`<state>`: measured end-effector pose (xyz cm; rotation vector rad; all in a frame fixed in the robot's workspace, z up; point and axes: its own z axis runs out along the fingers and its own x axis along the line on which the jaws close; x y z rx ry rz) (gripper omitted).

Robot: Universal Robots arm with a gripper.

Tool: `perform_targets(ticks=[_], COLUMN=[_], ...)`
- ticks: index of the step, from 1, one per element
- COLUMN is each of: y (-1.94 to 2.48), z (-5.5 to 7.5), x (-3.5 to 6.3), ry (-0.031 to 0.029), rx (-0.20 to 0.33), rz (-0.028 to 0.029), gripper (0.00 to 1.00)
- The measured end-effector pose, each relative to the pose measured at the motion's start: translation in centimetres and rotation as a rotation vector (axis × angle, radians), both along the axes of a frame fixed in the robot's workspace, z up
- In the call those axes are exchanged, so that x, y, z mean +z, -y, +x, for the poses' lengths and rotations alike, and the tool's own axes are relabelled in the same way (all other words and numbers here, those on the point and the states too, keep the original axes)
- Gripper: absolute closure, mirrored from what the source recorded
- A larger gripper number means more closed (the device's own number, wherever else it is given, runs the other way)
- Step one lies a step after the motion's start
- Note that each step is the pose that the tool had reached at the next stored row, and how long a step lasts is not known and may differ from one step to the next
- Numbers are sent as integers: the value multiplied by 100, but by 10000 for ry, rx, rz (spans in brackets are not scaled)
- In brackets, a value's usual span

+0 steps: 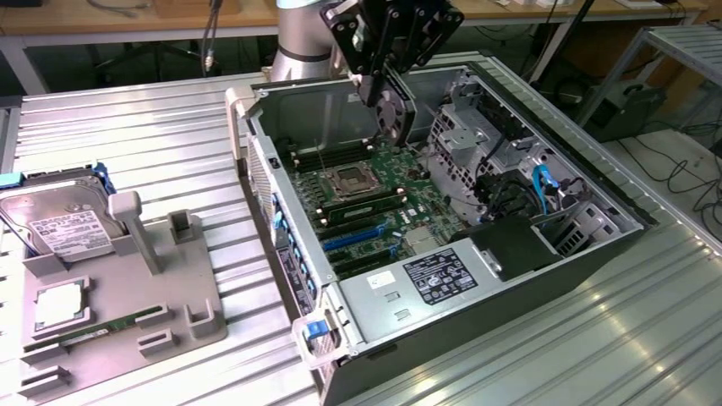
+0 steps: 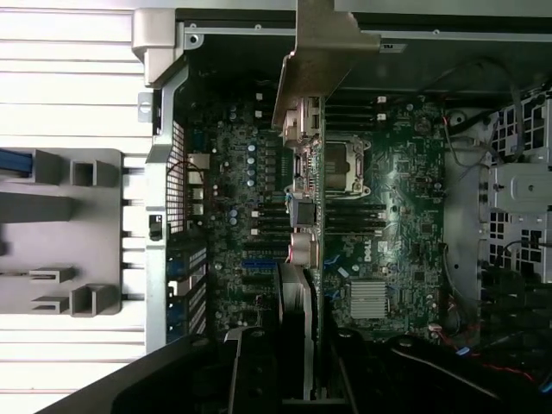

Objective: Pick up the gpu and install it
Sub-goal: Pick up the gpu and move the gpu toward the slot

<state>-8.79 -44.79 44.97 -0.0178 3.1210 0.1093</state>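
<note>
The gpu point(image 1: 395, 114), a thin card with a dark fan side, hangs upright over the open computer case point(image 1: 265, 152), above the motherboard point(image 1: 373, 199). My gripper point(image 1: 384, 80) is shut on its upper edge. In the wrist view the gpu point(image 2: 297, 293) is seen edge-on, its pale metal bracket point(image 2: 319, 52) at the far end, between my gripper's point(image 2: 297, 366) dark fingers point(image 2: 250, 371). Below the card lie the processor socket point(image 2: 341, 164) and the blue expansion slots point(image 1: 355, 237). The card is held clear of the board.
A grey holder tray point(image 1: 186, 288) on the exterior view's left carries a silver hard drive point(image 1: 62, 224), a processor chip point(image 1: 62, 306) and a green memory stick point(image 1: 96, 332). Inside the case are the power supply point(image 1: 434, 275), drive cages point(image 1: 474, 127) and blue cables point(image 1: 542, 190).
</note>
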Motion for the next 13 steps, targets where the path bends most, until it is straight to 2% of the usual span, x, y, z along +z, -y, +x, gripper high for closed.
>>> perform_targets(ticks=[13], y=[0], z=[151], x=[0], ry=[0], rx=[1], rz=[-1], gripper=[73])
